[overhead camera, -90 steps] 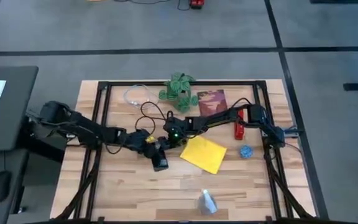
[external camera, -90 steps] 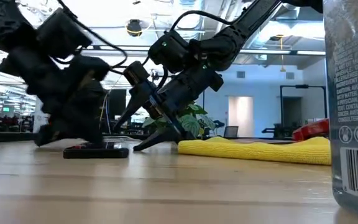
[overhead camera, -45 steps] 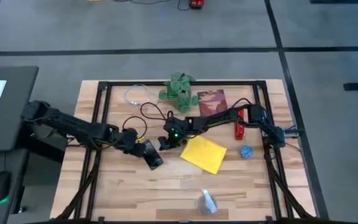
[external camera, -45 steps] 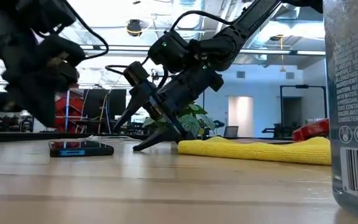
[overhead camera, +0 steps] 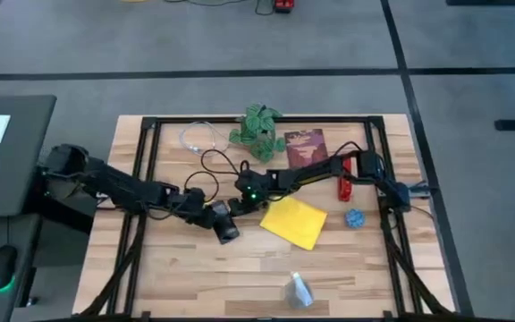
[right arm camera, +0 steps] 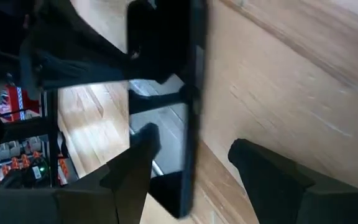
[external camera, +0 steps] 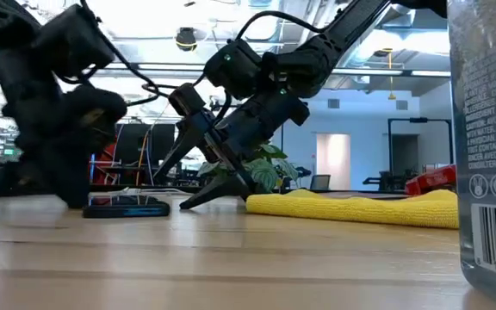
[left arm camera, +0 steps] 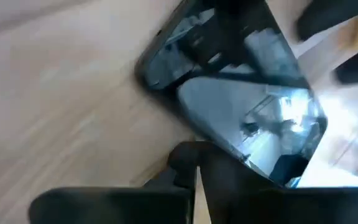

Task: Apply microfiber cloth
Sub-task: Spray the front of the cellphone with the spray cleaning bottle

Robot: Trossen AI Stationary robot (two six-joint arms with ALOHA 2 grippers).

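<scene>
The yellow microfiber cloth (overhead camera: pixel 293 222) lies flat on the table right of centre, untouched; the low view shows it (external camera: pixel 351 207) bunched a little. A black smartphone (overhead camera: pixel 227 228) lies flat, screen up, just left of the cloth. My left gripper (overhead camera: pixel 215 215) is shut at the phone's left end (external camera: pixel 93 207). My right gripper (overhead camera: pixel 237 207) is open and slants down between phone and cloth, with the phone (right arm camera: pixel 166 124) ahead of its fingers. My left gripper's shut fingertips (left arm camera: pixel 188 158) meet the smartphone's edge (left arm camera: pixel 229 152), coming low from the table's left. The phone stays flat on the table. My right gripper's lower fingertip (external camera: pixel 185 203) rests on the table beside the phone's right end; whether it touches the phone, I cannot tell.
A dark red booklet (overhead camera: pixel 304 146), a green plant (overhead camera: pixel 257 130) and a white cable (overhead camera: pixel 195 139) lie at the far side. A red object (overhead camera: pixel 344 185) and a small blue one (overhead camera: pixel 354 217) sit right of the cloth. A clear bottle (overhead camera: pixel 298 291) stands near the front edge.
My left gripper drew back toward the table's left, off the smartphone, then came back to its left end. The phone slid a little toward the left and then partly back, staying flat. The cloth has not moved.
</scene>
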